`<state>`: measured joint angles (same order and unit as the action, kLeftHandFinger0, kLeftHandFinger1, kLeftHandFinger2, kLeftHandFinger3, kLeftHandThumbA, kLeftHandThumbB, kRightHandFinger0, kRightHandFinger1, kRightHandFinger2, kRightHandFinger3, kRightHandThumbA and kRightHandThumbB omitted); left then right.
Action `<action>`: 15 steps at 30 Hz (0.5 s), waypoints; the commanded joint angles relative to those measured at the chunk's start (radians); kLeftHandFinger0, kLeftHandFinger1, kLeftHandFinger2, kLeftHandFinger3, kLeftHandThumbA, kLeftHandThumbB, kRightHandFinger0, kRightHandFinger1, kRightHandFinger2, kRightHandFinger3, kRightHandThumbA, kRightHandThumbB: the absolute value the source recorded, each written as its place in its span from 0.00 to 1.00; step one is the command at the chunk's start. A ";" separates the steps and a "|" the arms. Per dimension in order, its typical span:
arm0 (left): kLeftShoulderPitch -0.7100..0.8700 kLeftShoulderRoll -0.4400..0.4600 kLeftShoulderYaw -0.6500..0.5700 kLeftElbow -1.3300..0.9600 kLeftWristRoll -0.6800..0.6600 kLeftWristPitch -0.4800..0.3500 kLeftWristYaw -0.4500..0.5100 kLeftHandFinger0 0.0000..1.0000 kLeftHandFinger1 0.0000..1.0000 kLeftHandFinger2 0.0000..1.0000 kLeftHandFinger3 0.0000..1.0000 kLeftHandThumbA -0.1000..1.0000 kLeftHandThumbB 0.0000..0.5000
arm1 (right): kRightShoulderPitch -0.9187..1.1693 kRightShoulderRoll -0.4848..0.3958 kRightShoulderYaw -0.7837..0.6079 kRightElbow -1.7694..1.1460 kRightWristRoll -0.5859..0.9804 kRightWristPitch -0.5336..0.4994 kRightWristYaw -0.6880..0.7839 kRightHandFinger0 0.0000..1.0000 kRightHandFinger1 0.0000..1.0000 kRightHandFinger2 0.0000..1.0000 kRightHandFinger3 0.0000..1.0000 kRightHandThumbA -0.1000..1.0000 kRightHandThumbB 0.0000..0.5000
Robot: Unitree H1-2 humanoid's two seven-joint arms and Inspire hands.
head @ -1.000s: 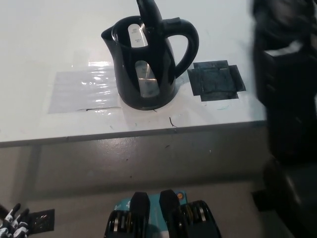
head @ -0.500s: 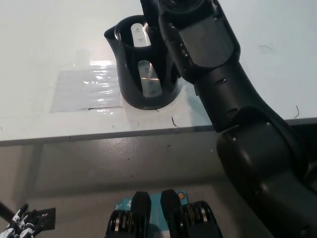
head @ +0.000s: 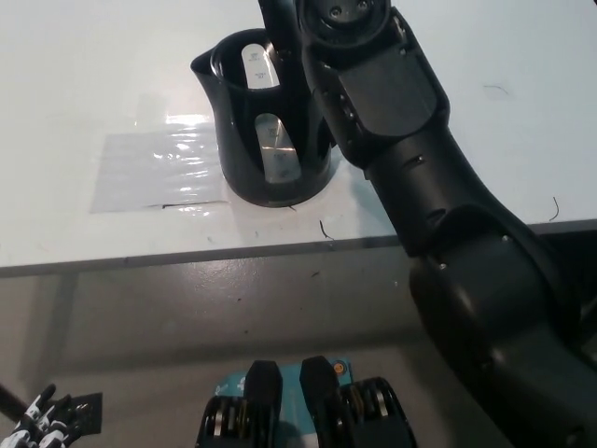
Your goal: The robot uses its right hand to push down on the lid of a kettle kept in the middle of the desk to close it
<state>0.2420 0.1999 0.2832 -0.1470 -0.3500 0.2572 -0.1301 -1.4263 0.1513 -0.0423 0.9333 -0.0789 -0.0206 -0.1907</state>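
Now reaching slightly farther over black plastic electric kettle (head: 266,131) standing mid-desk on white desk (head: 84,93), lid raised: black right arm; hand cropped, fingers indeterminable. White left hand (head: 42,422) resting lower left, fingers unclear.

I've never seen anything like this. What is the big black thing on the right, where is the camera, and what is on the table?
The camera sits on a humanoid robot's head, looking steeply down. The bulky black shape is the robot's own right arm, reaching up over a black kettle that stands on a white desk. The kettle's lid is still tipped up, open. The arm's hand is out of the picture, so what it touches cannot be seen. A shiny clear tape patch lies left of the kettle. The white left hand rests low at the bottom corner, holding nothing.
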 commanded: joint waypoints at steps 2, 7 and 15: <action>0.009 0.016 -0.001 -0.026 -0.014 -0.010 -0.020 0.99 1.00 1.00 1.00 0.46 0.08 | -0.013 0.001 -0.003 -0.010 0.018 -0.072 -0.016 1.00 1.00 1.00 1.00 0.57 0.13; 0.006 0.013 -0.012 -0.020 -0.007 -0.021 -0.025 1.00 1.00 1.00 1.00 0.49 0.11 | 0.030 0.028 0.001 0.028 0.021 -0.103 -0.024 0.98 1.00 1.00 1.00 0.58 0.13; -0.009 0.012 -0.014 -0.024 -0.019 -0.008 -0.024 1.00 1.00 1.00 1.00 0.47 0.07 | 0.031 0.059 -0.024 0.196 0.059 -0.191 -0.024 1.00 1.00 1.00 1.00 0.59 0.11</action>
<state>0.2389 0.1987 0.2746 -0.1469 -0.3504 0.2573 -0.1310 -1.3367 0.1927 -0.0487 1.0831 -0.0560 -0.1071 -0.2032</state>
